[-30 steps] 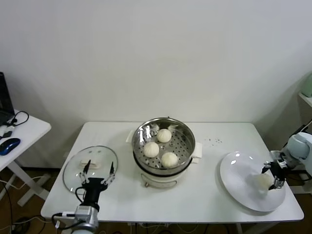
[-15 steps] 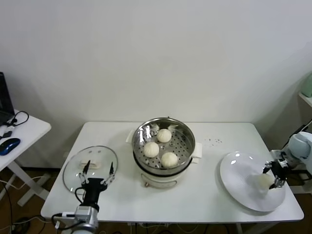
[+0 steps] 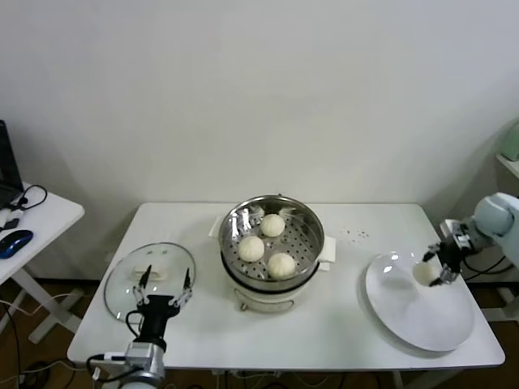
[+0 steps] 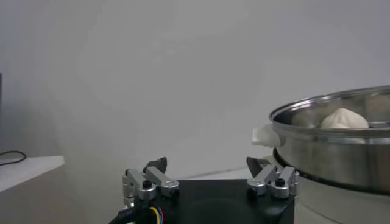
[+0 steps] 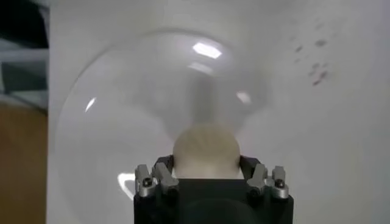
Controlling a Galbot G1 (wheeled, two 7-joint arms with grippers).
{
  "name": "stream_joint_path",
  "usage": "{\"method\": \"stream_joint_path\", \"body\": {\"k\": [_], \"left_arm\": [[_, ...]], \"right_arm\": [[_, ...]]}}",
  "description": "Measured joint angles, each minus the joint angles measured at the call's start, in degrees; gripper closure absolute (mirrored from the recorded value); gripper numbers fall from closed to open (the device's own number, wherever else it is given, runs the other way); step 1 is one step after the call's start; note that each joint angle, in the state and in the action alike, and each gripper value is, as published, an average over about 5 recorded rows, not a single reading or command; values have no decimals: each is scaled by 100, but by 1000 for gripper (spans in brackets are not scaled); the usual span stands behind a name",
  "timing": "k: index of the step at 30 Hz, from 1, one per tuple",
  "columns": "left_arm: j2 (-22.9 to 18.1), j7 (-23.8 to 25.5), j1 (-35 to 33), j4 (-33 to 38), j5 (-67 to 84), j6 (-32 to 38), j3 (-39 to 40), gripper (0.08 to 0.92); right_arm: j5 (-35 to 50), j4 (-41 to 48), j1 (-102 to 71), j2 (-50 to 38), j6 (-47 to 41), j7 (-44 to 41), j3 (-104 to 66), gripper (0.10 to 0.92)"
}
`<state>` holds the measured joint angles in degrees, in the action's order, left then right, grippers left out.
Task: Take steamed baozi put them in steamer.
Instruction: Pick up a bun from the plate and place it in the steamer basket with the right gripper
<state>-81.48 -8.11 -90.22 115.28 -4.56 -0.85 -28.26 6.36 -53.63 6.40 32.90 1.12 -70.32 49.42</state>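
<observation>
three baozi [image 3: 267,244] in steamer [image 3: 272,265], one lifted

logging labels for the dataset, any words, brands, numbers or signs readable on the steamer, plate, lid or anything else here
None readable: the shiny round stainless-steel steamer, large white round plate and flat round glass lid show no print. The small dark specks on the white table are marks, not text.

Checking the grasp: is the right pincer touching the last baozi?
Touching. In the right wrist view the right pincer is closed on both sides of the baozi, above the plate.
</observation>
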Motion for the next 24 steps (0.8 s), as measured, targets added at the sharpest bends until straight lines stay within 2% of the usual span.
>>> {"method": "stream_joint_path", "body": {"k": [13,24], "left_arm": [[-2,-77,49,39,-125,-10,212,177],[-111,-168,186,12,-249,-23,382,177]], "right_arm": [[2439,208,2655,1139,-502,8,2416,321],[3681,184,3493,2393,-814,154,3440,321]]}}
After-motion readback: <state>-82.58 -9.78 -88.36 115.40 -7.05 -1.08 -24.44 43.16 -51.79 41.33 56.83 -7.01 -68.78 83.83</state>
